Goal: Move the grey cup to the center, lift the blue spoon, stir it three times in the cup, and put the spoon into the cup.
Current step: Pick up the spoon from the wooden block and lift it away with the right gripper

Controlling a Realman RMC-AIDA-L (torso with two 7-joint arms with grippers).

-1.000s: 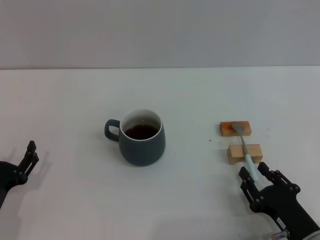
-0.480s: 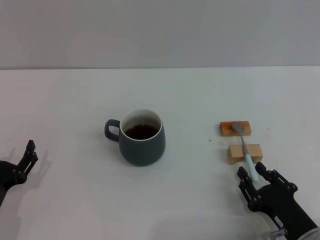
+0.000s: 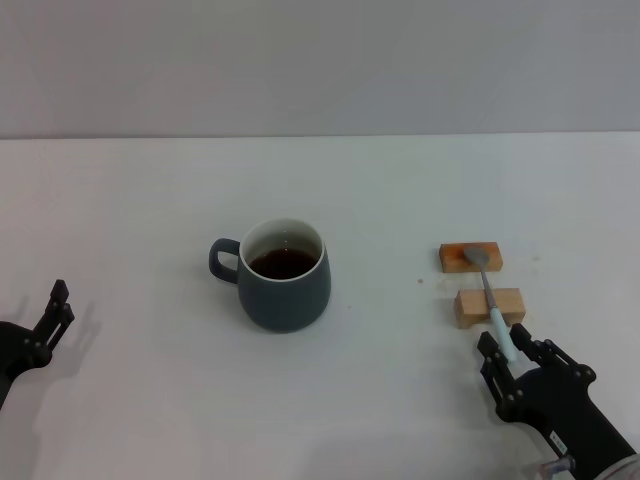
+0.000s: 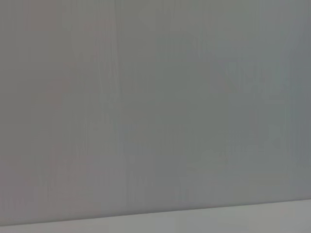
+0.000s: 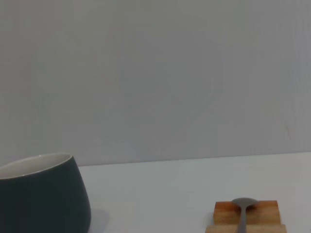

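Note:
The grey cup stands upright near the middle of the white table, handle to its left, dark liquid inside. Its side also shows in the right wrist view. The blue spoon lies across two wooden blocks, bowl on the far block, handle over the near block. My right gripper is open at the table's front right, one finger on each side of the tip of the spoon's handle. My left gripper is open and empty at the front left, well away from the cup.
In the right wrist view the spoon's bowl rests on the far block. A plain grey wall stands behind the table. The left wrist view shows only that wall and a strip of the table.
My left gripper has stayed put. My right gripper has barely shifted at the spoon's handle. Cup and spoon have not moved.

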